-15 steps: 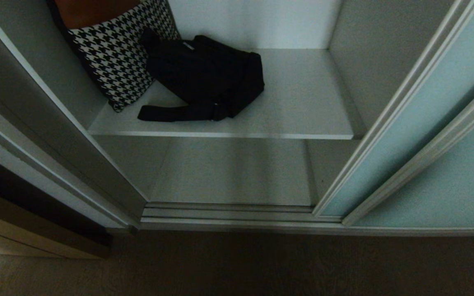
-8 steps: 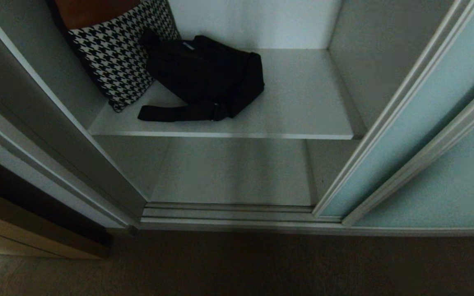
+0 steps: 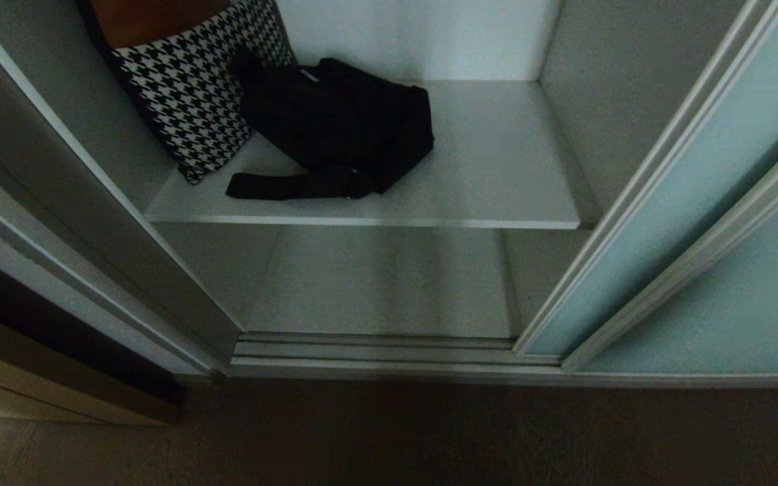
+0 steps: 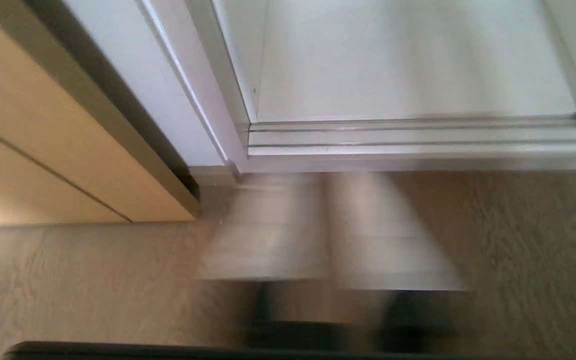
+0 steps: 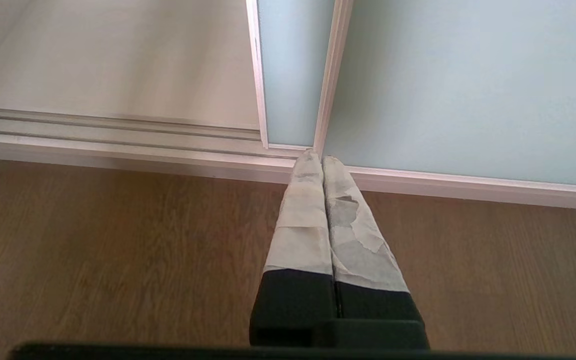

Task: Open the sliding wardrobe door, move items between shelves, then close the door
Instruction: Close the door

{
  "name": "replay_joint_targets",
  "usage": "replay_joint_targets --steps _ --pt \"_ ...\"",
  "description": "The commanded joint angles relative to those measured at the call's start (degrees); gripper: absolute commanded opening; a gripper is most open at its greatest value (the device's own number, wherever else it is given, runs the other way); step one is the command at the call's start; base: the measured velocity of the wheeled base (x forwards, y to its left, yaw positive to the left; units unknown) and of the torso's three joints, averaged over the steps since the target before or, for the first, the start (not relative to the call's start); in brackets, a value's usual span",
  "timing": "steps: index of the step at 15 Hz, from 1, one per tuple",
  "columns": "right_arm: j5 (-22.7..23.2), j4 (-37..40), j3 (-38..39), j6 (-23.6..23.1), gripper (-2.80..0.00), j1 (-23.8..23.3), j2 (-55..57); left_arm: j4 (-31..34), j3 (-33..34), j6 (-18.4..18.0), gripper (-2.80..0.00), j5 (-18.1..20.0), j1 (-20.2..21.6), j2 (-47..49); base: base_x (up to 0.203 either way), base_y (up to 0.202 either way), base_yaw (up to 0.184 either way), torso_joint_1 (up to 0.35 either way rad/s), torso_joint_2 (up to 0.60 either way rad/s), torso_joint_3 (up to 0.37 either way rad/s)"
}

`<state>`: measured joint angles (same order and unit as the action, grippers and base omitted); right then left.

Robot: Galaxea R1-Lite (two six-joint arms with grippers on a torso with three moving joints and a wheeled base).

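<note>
The wardrobe stands open, with the sliding wardrobe door point(image 3: 686, 202) pushed to the right, where it overlaps a second frosted panel point(image 3: 740, 304). A black shoulder bag point(image 3: 335, 121) lies on the upper shelf point(image 3: 497, 169), its strap trailing toward the front edge. The lower shelf point(image 3: 389, 283) is bare. Neither arm shows in the head view. My right gripper point(image 5: 318, 157) is shut and empty, hanging low over the floor by the door's bottom corner point(image 5: 293, 65). My left gripper point(image 4: 328, 180) is a moving blur over the floor in front of the bottom track point(image 4: 393, 142).
A black-and-white houndstooth bag point(image 3: 186, 88) with a brown top leans against the wardrobe's left wall, touching the black bag. A beige wooden cabinet point(image 4: 43, 125) stands left of the wardrobe. The double metal track point(image 3: 375, 351) runs along the wood floor point(image 3: 389, 439).
</note>
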<state>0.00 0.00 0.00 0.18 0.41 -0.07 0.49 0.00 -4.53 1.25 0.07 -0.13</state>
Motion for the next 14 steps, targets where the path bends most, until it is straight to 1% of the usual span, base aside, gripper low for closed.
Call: replay_joint_targets --steps 1,2,14 --pt "0.0 0.0 0.0 0.0 -2.8 0.0 -0.1 -0.1 -0.1 2.0 -2.8 -0.4 0.0 0.2 0.0 0.0 0.0 0.0 0.0 0.0" --pt "0.0 0.0 0.0 0.0 -2.8 0.0 -0.1 -0.2 0.0 2.9 -2.8 -1.1 0.0 0.2 0.0 0.0 0.0 0.0 0.0 0.0" --pt "0.0 0.0 0.0 0.0 -2.8 0.0 -0.1 -0.3 0.0 3.0 -2.8 -1.2 0.0 0.2 0.0 0.0 0.0 0.0 0.0 0.0"
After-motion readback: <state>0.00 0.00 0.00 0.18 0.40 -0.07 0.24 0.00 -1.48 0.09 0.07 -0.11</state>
